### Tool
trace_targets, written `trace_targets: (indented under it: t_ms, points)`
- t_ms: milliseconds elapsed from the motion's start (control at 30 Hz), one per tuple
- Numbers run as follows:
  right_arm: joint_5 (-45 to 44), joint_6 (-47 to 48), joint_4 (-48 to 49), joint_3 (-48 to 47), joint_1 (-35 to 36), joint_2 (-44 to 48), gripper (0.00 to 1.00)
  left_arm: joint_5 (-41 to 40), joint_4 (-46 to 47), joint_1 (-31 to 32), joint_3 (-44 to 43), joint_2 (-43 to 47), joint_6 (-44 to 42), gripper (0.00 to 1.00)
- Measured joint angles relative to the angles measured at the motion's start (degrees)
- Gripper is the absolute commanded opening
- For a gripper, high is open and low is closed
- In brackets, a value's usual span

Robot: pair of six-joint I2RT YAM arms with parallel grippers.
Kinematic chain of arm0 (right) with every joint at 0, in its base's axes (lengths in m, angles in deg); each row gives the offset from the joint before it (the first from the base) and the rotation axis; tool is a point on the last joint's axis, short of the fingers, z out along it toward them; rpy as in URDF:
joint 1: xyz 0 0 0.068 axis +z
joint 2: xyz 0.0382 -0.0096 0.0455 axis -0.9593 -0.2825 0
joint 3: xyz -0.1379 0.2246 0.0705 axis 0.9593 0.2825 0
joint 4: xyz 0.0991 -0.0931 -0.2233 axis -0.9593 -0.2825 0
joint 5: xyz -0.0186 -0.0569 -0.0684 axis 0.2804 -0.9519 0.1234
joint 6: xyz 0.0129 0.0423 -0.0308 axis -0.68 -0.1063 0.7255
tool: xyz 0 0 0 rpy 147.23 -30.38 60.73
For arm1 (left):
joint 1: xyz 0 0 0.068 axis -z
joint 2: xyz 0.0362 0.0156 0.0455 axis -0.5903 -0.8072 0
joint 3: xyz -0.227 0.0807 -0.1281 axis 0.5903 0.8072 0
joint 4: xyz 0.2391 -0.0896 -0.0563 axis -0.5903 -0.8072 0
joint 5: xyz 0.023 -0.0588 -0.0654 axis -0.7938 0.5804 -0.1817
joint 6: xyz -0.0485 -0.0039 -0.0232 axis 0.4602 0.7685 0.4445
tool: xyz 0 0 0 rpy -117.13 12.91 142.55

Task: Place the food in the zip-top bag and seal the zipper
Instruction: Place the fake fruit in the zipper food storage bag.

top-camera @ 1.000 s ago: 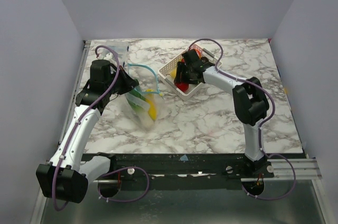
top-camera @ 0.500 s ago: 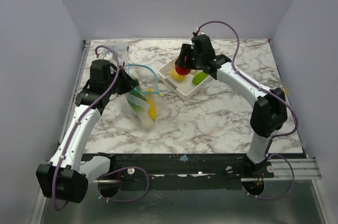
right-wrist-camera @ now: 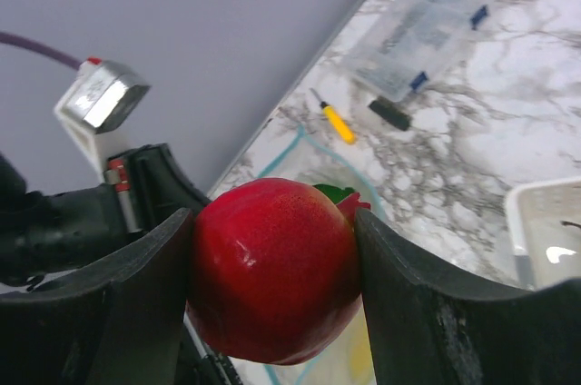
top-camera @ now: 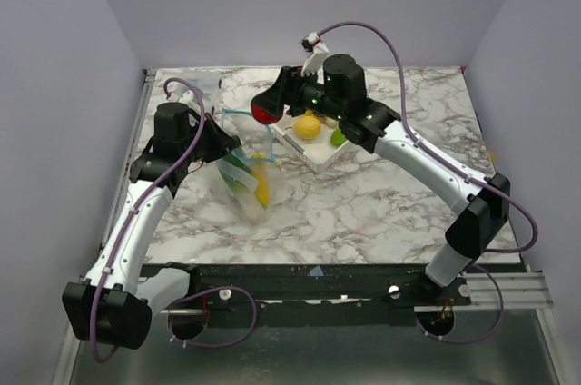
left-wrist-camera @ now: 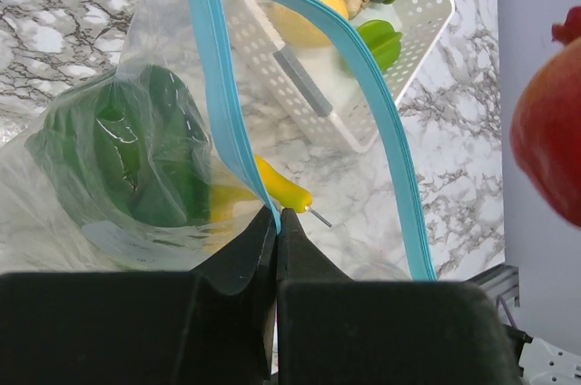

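Observation:
My left gripper (top-camera: 231, 143) (left-wrist-camera: 277, 213) is shut on the near lip of the zip-top bag (top-camera: 245, 178) (left-wrist-camera: 136, 144), holding its mouth open. The blue-green zipper (top-camera: 243, 116) (left-wrist-camera: 221, 94) runs in a loop around that mouth. Inside the bag lie green and yellow food pieces. My right gripper (top-camera: 270, 110) (right-wrist-camera: 272, 283) is shut on a glossy red fruit (top-camera: 264, 114) (right-wrist-camera: 272, 276) (left-wrist-camera: 550, 149), hanging in the air just above the far side of the bag mouth. More food sits in the white basket (top-camera: 320, 154) (left-wrist-camera: 413, 44): a yellow piece (top-camera: 309, 125) and a green one (top-camera: 338, 137).
The basket stands right of the bag, close to its mouth. A clear flat packet (right-wrist-camera: 422, 31) (top-camera: 196, 85), a small yellow-handled tool (right-wrist-camera: 338, 122) and a small black piece (right-wrist-camera: 390, 113) lie at the back left. A wall borders the table's left edge.
The right arm has lifted the red fruit out of the basket and carried it left, over the bag's mouth. The left arm and the bag have stayed put.

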Motion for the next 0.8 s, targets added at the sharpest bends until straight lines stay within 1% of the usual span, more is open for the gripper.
trace_targets:
  t_ms: [100,233,333,400,433,633,700,800]
  points:
    - [2.16,-0.55,0.79,-1.92,2.45,-1.79,0.01,0.00,-0.02,0.00,0.00,0.11,-0.02,0.00]
    - [2.47,-1.11,0.70,-4.11,4.52,-5.14,0.03,0.20,-0.04,0.00,0.00,0.26,-0.02,0.00]
    - [1.31,-1.11,-1.20,-6.08,5.14,-8.04,0.12,0.79,-0.07,0.00,0.00,0.28,-0.02,0.00]
    - [-0.07,-1.07,-2.75,-6.97,5.44,-9.70,0.22,1.14,-0.07,0.00,-0.02,0.31,-0.04,0.00]
    - [-0.83,-1.05,-3.50,-7.26,5.60,-10.40,0.25,1.31,-0.07,0.00,-0.02,0.31,-0.04,0.00]
    - [-2.95,-1.27,-8.44,-8.83,5.84,-13.64,0.36,1.60,-0.63,0.00,-0.22,0.31,-0.17,0.00]
    - [-2.95,-1.51,-9.49,-8.83,5.86,-14.05,0.43,1.66,-0.79,0.00,-0.35,0.31,-0.26,0.00]
    - [-2.86,-1.88,-10.80,-9.42,5.92,-14.64,0.46,1.73,-0.98,0.00,-0.50,0.31,-0.35,0.00]
